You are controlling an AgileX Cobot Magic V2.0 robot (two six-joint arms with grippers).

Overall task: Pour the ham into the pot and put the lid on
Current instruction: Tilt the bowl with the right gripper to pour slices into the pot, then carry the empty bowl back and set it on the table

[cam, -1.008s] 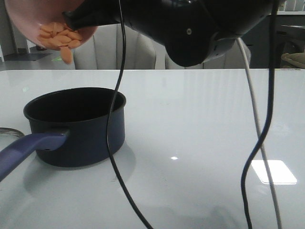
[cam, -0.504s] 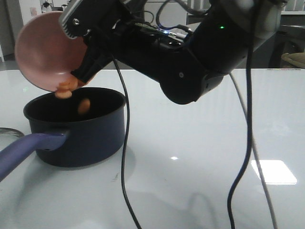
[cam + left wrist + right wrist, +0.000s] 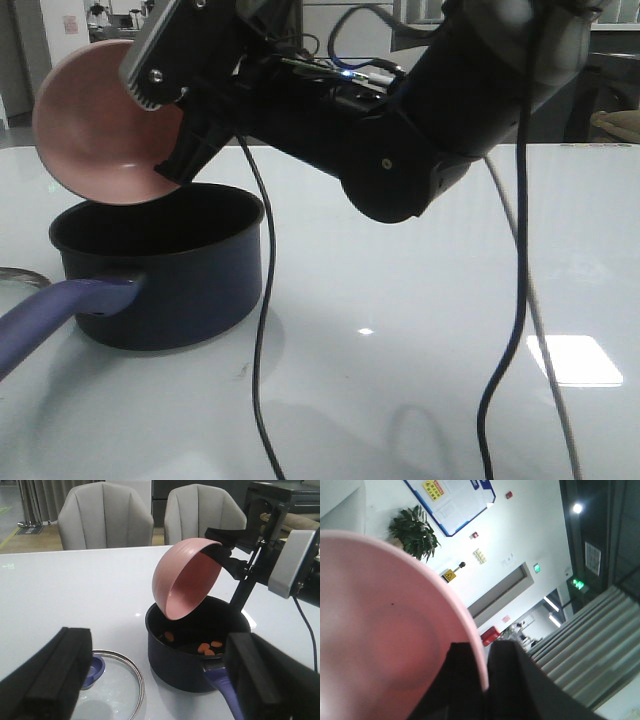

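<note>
- The ham (image 3: pixel 204 647) lies as a few orange chunks on the black floor of the pot (image 3: pixel 160 268), all of it inside.
- The pot stands on the white table (image 3: pixel 420 300), its long purple-blue handle (image 3: pixel 55 315) pointing toward me on my left side.
- Just above the pot's rim I hold the pink bowl (image 3: pixel 100 125) tipped steeply, its mouth turned down toward the pot, nothing left inside it.
- My right gripper (image 3: pixel 482 680) has its jaws pinched on the bowl's rim, one finger inside and one outside.
- The lid (image 3: pixel 112 682) lies flat on the table just beside the pot, its blue-purple knob (image 3: pixel 94 667) up.
- My left gripper (image 3: pixel 160 690) hangs apart from pot and lid, jaws spread wide, holding nothing.
</note>
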